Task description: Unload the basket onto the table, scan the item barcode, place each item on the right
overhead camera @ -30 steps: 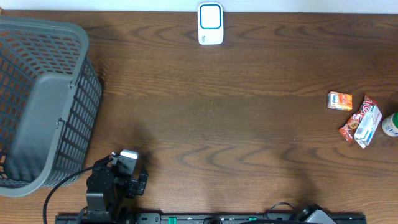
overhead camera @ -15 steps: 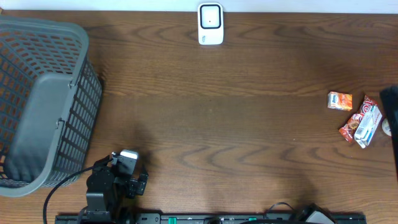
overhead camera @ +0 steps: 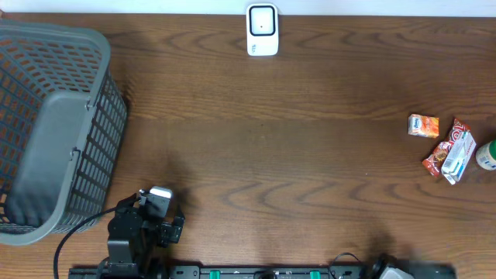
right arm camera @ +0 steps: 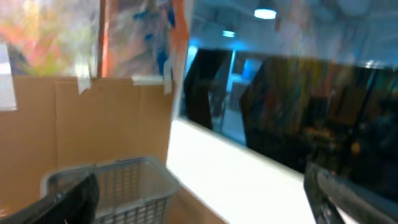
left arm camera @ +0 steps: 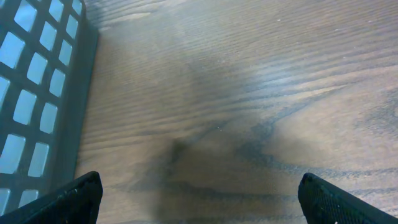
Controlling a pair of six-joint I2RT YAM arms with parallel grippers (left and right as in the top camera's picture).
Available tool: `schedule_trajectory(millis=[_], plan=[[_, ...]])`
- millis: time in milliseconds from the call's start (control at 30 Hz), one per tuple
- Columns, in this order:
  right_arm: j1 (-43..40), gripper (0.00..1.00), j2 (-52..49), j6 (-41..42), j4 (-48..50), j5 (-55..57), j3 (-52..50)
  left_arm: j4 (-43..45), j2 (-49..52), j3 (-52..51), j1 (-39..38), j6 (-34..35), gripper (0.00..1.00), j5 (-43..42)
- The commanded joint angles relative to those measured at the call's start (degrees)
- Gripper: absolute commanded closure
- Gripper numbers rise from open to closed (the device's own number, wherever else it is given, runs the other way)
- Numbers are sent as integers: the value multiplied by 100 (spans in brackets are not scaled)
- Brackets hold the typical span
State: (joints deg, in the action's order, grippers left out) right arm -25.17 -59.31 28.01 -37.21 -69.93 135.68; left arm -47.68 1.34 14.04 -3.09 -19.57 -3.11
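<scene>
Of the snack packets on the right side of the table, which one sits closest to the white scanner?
The small orange packet. It lies alone, up and left of the red and white packets, so nearest the scanner.

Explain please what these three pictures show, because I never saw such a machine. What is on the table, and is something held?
This is a robot with two arms at a wooden table. Each arm ends in a two-finger tool.

The overhead picture looks straight down. The left arm sits at the near edge; of the right arm only a small part shows at the bottom edge. A grey basket stands on the left, a white scanner at the far edge, and on the right lie small snack packets and a bottle at the edge.

The other two pictures come from cameras on the wrists. The left tool faces bare table beside the basket. The right tool points up into the room.

Both tools are open and hold nothing.
</scene>
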Motion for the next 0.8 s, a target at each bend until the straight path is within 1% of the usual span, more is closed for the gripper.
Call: schedule_trajectory(millis=[0,67,167,233,267,400,467,567,667,767], plan=[[457,1,905,-2277,-905,1469,-103,-214,-39,-223,24,-9,2,-35],[629,1,1388,-2791,-1462,2750,-192,-214,-37,-223,24,-9,2,-35],[702,1,2092,-3200,-1891,4387,-291,-214,-39,-223,24,-9,2,-35],[702,1,2444,-3191,-2116,4900,-310,-214,-39,-223,24,-9,2,-35],[699,1,2522,-3191,-2203,4894,-310,-214,-39,-223,24,-9,2,-35],[741,1,2863,-3198,-3058,4745,-310,-214,-37,-223,24,-9,2,-35],[870,1,2940,-3195,-3224,4756,-310,-214,-37,-223,24,-9,1,-35],[1226,1,3069,-3195,-3390,4741,-310,-214,-39,-223,24,-9,2,-35],[1657,1,3217,-3198,-3786,4911,-310,-214,-39,-223,24,-9,1,-35],[2245,1,3379,-3195,-4723,5219,-308,-214,-37,-223,24,-9,2,-35]])
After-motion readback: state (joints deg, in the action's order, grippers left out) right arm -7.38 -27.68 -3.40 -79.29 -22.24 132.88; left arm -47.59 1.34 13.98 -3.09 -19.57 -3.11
